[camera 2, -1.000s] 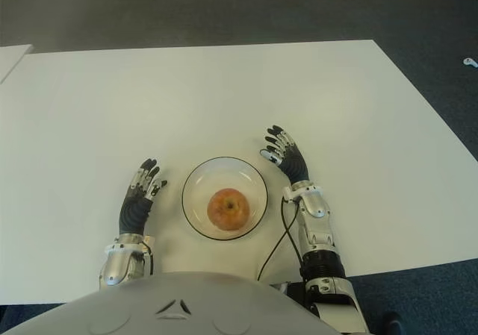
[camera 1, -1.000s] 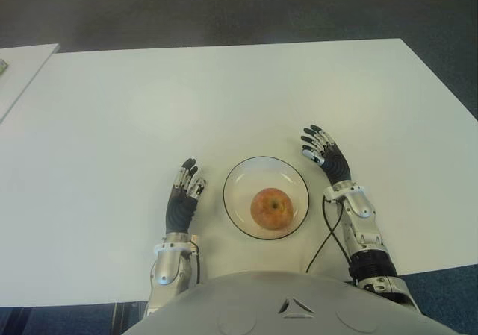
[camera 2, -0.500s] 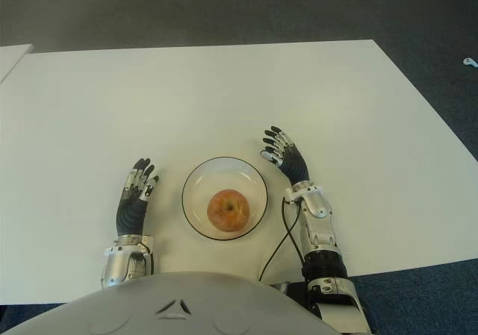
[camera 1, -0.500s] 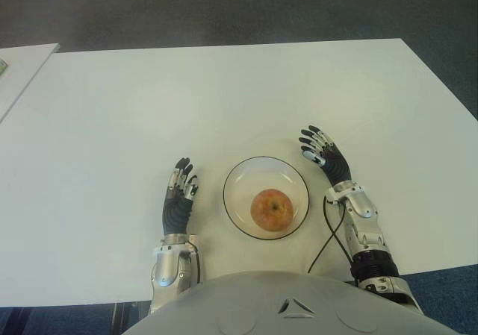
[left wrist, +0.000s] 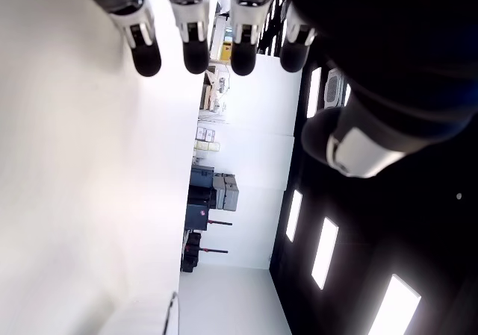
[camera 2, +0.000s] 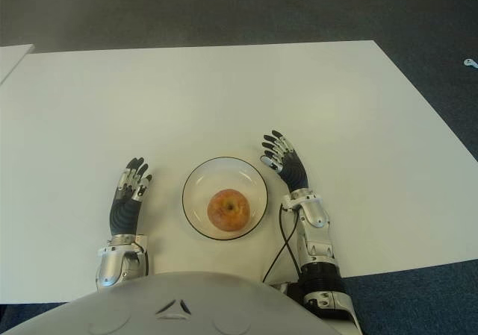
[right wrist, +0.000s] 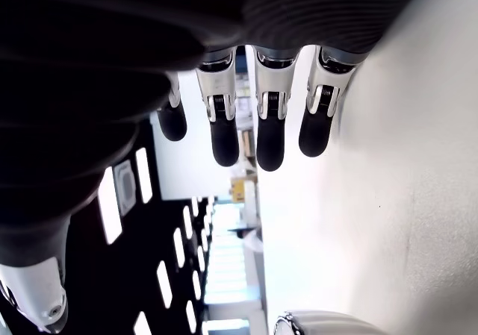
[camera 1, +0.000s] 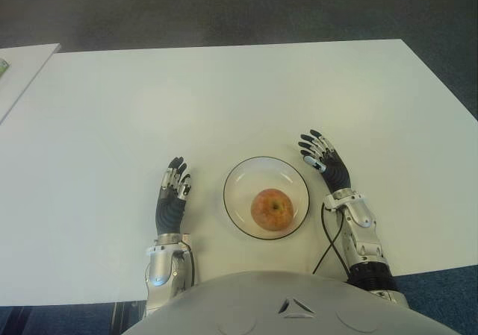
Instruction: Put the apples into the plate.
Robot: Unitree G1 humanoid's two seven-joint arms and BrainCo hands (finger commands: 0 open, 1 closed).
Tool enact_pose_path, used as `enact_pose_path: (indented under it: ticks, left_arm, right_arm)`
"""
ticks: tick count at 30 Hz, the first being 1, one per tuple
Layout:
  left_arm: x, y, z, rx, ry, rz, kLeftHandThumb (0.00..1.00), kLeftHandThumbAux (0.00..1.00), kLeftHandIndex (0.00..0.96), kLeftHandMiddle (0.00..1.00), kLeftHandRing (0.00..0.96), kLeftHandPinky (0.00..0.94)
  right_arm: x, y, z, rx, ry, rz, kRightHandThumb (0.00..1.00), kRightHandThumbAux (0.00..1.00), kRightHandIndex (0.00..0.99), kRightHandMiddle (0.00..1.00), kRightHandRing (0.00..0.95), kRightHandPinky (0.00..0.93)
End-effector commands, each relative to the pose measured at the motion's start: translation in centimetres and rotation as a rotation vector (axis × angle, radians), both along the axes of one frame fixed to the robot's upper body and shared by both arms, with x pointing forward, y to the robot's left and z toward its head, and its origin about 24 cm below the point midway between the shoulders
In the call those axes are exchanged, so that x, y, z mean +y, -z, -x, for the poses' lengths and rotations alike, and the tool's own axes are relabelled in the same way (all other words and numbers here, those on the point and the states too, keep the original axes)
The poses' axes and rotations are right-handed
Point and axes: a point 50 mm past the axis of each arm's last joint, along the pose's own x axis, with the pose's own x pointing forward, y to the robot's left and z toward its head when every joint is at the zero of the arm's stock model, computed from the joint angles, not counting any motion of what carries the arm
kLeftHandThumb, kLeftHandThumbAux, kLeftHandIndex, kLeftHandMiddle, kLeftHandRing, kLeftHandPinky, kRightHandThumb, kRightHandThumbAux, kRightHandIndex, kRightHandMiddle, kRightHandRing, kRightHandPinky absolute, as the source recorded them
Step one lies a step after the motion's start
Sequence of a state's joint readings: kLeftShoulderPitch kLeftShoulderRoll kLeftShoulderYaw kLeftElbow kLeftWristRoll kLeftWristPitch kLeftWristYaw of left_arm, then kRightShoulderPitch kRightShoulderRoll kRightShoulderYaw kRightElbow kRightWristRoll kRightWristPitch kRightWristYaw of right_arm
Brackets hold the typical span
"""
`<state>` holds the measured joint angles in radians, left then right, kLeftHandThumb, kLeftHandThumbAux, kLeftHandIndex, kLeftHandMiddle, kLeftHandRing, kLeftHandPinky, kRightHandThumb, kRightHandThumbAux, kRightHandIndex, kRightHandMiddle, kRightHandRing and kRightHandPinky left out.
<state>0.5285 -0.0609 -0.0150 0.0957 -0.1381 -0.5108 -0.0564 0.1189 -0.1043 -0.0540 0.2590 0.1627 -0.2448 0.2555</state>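
A single apple (camera 1: 271, 209) is seen lying inside the plate (camera 1: 240, 179), a clear round dish with a dark rim, set near the robot's edge of the white surface (camera 1: 224, 96). The apple is placed toward the near side of the plate rather than at its centre.

The left robot hand (camera 1: 172, 195) is shown to the left of the plate, a little apart from it, with its fingers (left wrist: 196, 48) extended, close together and holding nothing. The right robot hand (camera 1: 325, 160) is shown just beside the plate's right rim, its fingers (right wrist: 270, 137) likewise stretched out and empty. Neither palm touches the surface. A black cable (camera 1: 327, 239) is seen running along the right forearm down to the robot's body (camera 1: 284, 305).

The surface is broad, plain and white, with a far edge beyond which dark grey carpeted floor (camera 1: 224, 10) is visible. A corner of a second white table (camera 1: 19, 63) is seen at the far left. In the right eye view, a small white object (camera 2: 470, 62) lies on the floor at the far right. In the wrist views, a pale room with rows of ceiling lights (left wrist: 325, 242) and some dark furniture (left wrist: 209, 193) is seen beyond the fingers.
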Motion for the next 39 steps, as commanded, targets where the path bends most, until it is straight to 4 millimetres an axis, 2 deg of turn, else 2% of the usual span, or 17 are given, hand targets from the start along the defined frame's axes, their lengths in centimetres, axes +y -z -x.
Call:
enact_pose_path:
  ticks: [1, 16, 39]
  left_arm:
    - [0.1, 1.4, 1.0, 0.085, 0.005, 0.018, 0.123, 0.531, 0.065, 0.081, 0.039, 0.044]
    - [0.9, 1.9, 0.5, 0.059, -0.055, 0.060, 0.165, 0.534, 0.074, 0.075, 0.033, 0.032]
    - [1.6, 2.0, 0.1, 0.069, -0.065, 0.096, 0.157, 0.493, 0.094, 0.087, 0.037, 0.033]
  right_arm:
    - [-0.2, 2.9, 2.5, 0.190, 0.052, -0.012, 0.159, 0.652, 0.086, 0.191, 0.181, 0.197]
    - [-0.1, 2.8, 2.6, 0.143, 0.129, 0.007, 0.174, 0.626, 0.086, 0.148, 0.140, 0.173]
    - [0.1, 2.8, 2.3, 0.152, 0.174, 0.035, 0.145, 0.627, 0.069, 0.161, 0.153, 0.176]
